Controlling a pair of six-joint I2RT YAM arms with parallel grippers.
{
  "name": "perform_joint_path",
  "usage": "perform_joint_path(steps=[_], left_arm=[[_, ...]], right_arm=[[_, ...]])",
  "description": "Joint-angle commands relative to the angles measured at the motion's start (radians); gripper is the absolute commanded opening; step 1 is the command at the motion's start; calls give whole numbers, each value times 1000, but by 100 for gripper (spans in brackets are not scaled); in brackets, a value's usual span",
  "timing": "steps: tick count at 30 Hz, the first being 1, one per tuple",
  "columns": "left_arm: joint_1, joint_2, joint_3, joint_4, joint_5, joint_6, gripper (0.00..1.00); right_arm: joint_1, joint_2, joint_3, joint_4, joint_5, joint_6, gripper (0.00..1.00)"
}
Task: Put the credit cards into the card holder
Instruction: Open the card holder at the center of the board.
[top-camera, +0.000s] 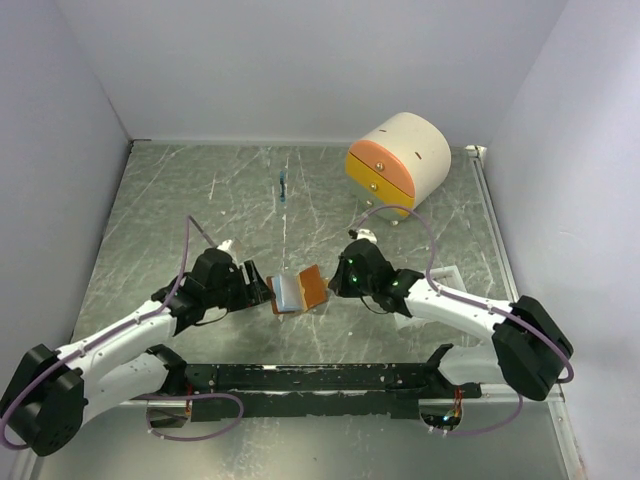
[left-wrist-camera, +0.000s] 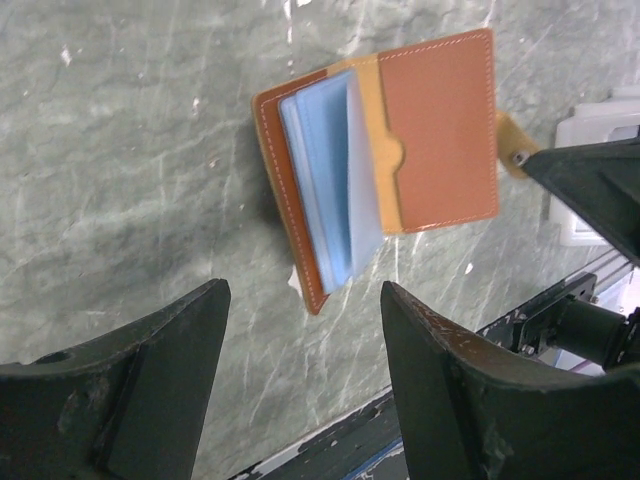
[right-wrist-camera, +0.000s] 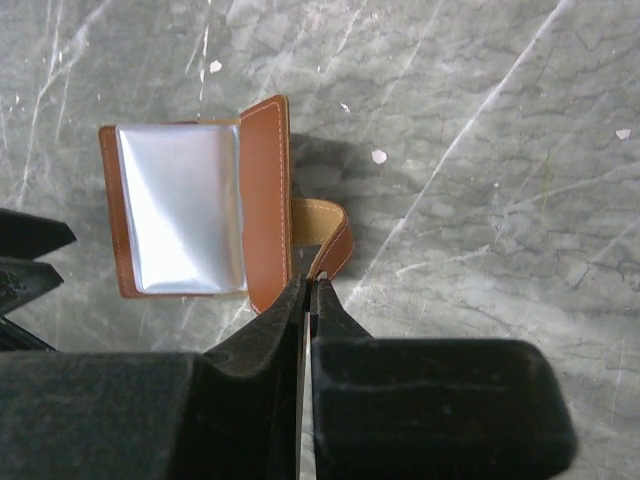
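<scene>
Card holder (top-camera: 298, 290): brown bifold, open on the worktop (top-camera: 180, 200), well apart from the drawer box (top-camera: 398, 160), on that box's near-left side, toward my bases.

Right pincer (right-wrist-camera: 312, 295): closed on the strap (right-wrist-camera: 325, 225), at the holder's edge facing the drawer box. The snap stud (left-wrist-camera: 517, 157) sits right at my fingertips.

Left pincer (left-wrist-camera: 300, 380): jaws wide apart, nothing between them, hovering at the holder's edge away from the drawer box.

Clear plastic card sleeves: pale bluish leaves inside the holder, one lifted away from the rest.

Step in hand, as I judge it: readying those leaves for the cards.
- Hold the strap firm without tugging, so the cover stands open and the holder does not skid.
- Bring one left finger flat onto the lifted leaf and press along the pocket, never across the stitching.

Unclear:
- Whether any card lies loose. The overhead view shows none, though my arms cover part of the worktop.
- White tray (left-wrist-camera: 600, 125): cut off by the frame edge.
</scene>
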Motion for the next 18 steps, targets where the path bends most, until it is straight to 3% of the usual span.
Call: perform_joint_path(steps=[1,18], left_arm=[[2,20,-13,134,31,-3,74],[3,116,6,132,-18,30,62]], right_arm=[[-4,-32,-23,19,-26,-6,0],[-6,-19,-53,7,10,-4,0]])
